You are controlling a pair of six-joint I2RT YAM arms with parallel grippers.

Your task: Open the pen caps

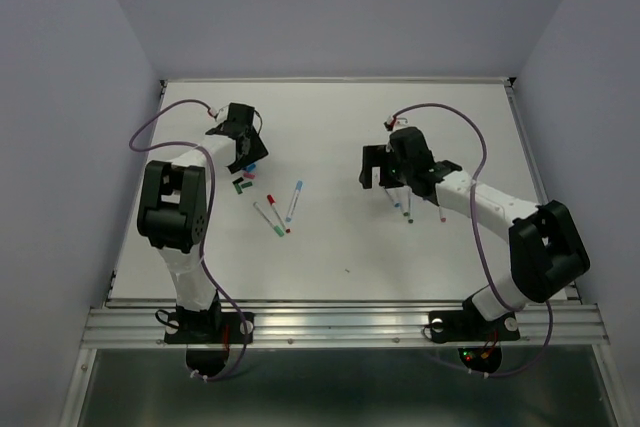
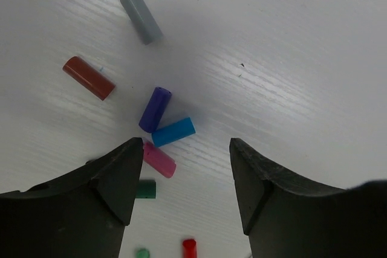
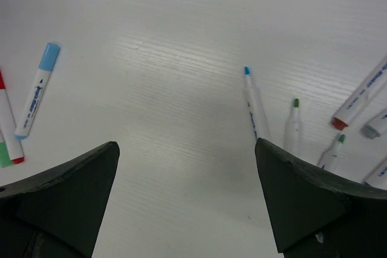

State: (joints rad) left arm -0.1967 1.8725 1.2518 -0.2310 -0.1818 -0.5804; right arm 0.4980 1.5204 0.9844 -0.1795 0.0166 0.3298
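Caps [image 2: 173,132] – just beyond left claw [image 2: 185,145].

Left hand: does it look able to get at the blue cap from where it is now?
Probably yes: the left hand is open close to the blue cap, with nothing covering it. The purple cap and pink cap crowd it, so it may catch them too.

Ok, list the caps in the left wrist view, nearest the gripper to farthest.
Dark green cap, pink cap, blue cap, purple cap, dark red cap, grey cap. Left out: bright red cap and light green cap, level at the bottom edge.
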